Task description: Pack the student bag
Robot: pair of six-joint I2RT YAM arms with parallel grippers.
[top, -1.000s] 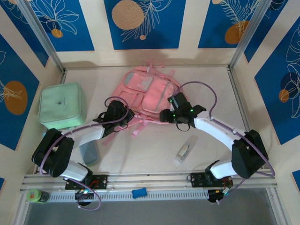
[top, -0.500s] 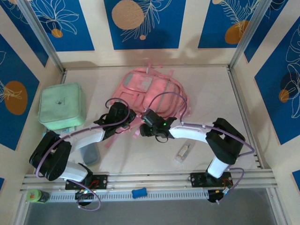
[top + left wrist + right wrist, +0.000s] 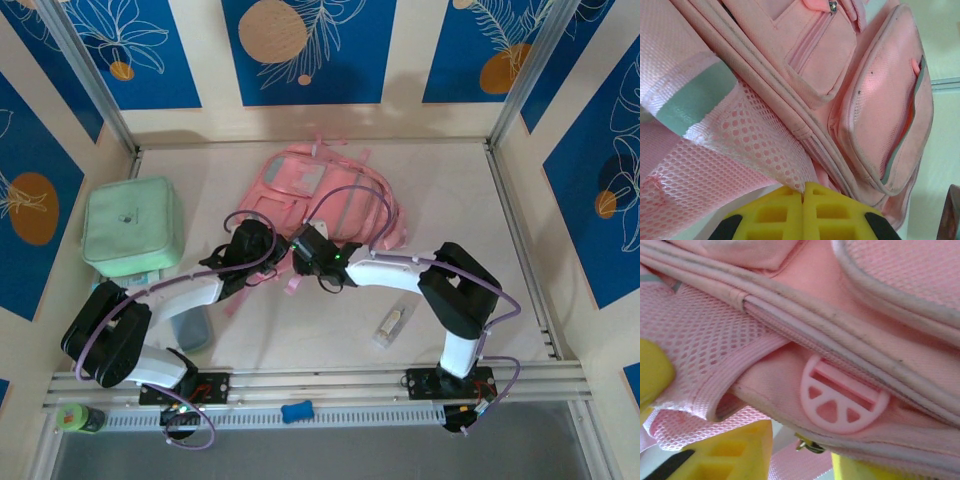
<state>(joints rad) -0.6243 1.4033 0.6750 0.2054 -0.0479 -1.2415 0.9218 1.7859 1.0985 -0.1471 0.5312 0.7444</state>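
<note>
Pale wooden table, blue flowered walls. The student bag lies flat mid-table, toward the far edge. This looks like the opening step: the left gripper has its jaws pressed together on the bag's mesh edge, and the right gripper stands spread around a small zip pull. Next, I'd say, it should close on that pull and draw it along the seam. From above, the arms cover the bag's near edge. I can't tell which zip this is.
</note>
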